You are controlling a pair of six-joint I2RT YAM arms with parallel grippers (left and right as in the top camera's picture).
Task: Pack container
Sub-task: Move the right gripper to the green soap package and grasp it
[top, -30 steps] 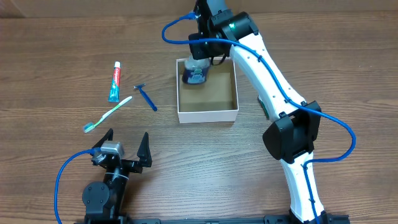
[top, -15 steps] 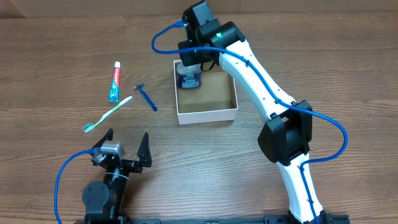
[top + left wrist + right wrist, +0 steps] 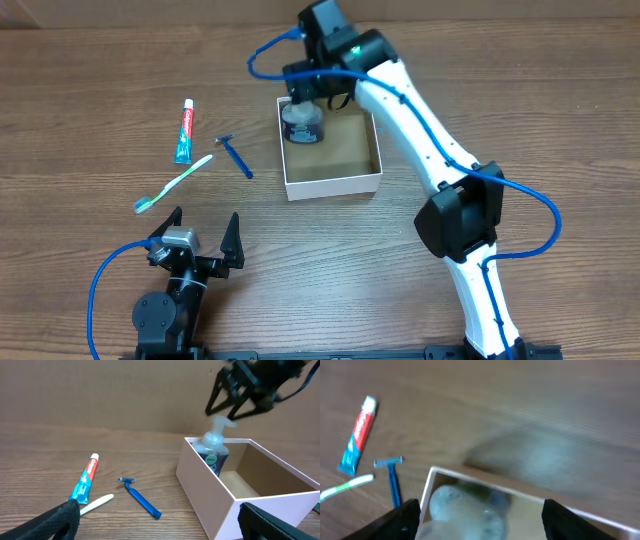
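The container (image 3: 345,150), a white square box with a brown inside, lies mid-table. A clear bottle (image 3: 302,124) with a blue label leans in its back left corner. My right gripper (image 3: 306,97) hangs just above the bottle, open, fingers spread clear of its cap (image 3: 218,435). The right wrist view is blurred: the bottle (image 3: 465,510) sits below and between the wide fingers (image 3: 395,522). My left gripper (image 3: 201,232) rests open and empty near the front left edge. A toothpaste tube (image 3: 184,131), a blue razor (image 3: 233,155) and a toothbrush (image 3: 173,183) lie left of the box.
The right arm (image 3: 420,130) reaches over the box's right side from the front right. Its blue cable (image 3: 270,55) loops behind the box. Something green (image 3: 419,172) lies under that arm. The left wrist view shows a plain wall behind the table.
My right gripper has opened and let go of the bottle, which now rests in the box's back left corner. The left arm has not moved.
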